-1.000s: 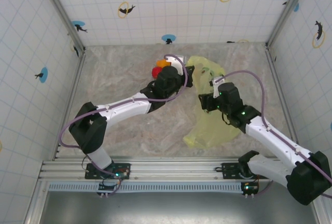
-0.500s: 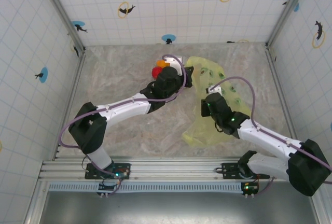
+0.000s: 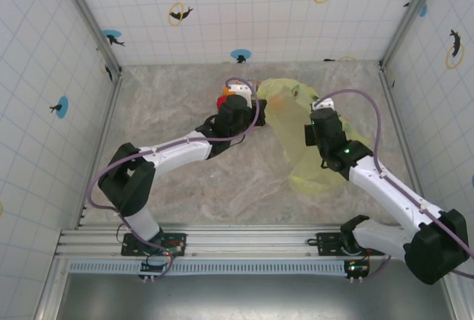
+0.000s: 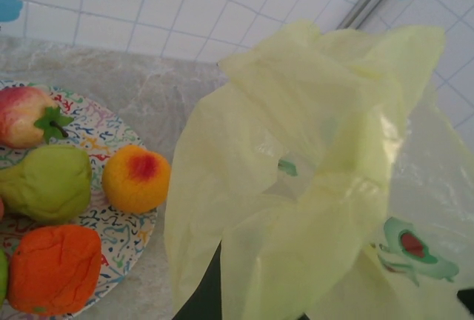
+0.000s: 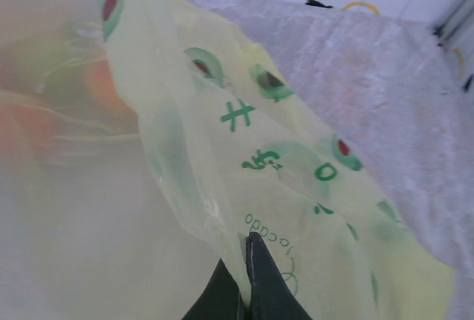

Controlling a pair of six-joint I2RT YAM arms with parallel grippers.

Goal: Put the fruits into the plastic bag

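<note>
Plastic bag (image 5: 318, 209), green avocado prints (image 5: 268, 81), small lettering (image 5: 268, 235) illegible

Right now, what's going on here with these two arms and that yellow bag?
Both arms are handling the plastic bag. The left gripper is shut on a bunched part of it beside the plate, and the right gripper pinches another part of the film, so the bag hangs between them. The fruits lie on the plate, none gripped.
</note>
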